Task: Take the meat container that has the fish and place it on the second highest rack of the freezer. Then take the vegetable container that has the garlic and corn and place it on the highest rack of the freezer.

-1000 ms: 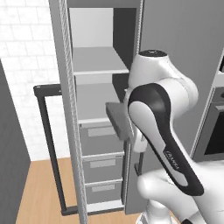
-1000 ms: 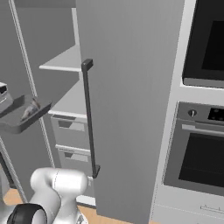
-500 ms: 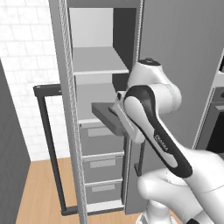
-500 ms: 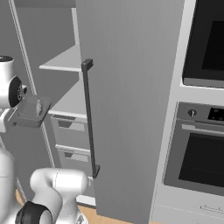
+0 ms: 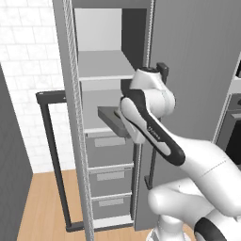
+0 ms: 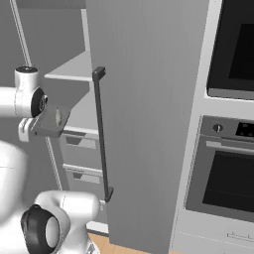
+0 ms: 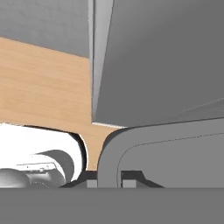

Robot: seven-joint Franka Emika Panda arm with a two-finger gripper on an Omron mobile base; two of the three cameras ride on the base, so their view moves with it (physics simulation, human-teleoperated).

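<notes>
From the left base view, the freezer (image 5: 113, 61) stands open with the white arm reaching into it. The tray (image 5: 113, 120) is dark grey and sits level, right at the end of the arm, poking in at the lower pale shelf (image 5: 101, 132). The top shelf (image 5: 106, 76) is above it. Three grey drawers (image 5: 110, 176) sit below it. There is small grey writing on the arm, too small to read.

From the right base view, the tray (image 6: 52, 121) hangs at the arm's end, just left of the long black handle (image 6: 101, 134). A small pale thing lies in it, maybe the fish (image 6: 58, 116). The black oven (image 6: 228, 173) is far off to the right.

In the hand view, the gripper (image 7: 109, 179) is pinched tight on the tray's rim (image 7: 131, 144). The wood floor (image 7: 43, 87) shows beyond.
</notes>
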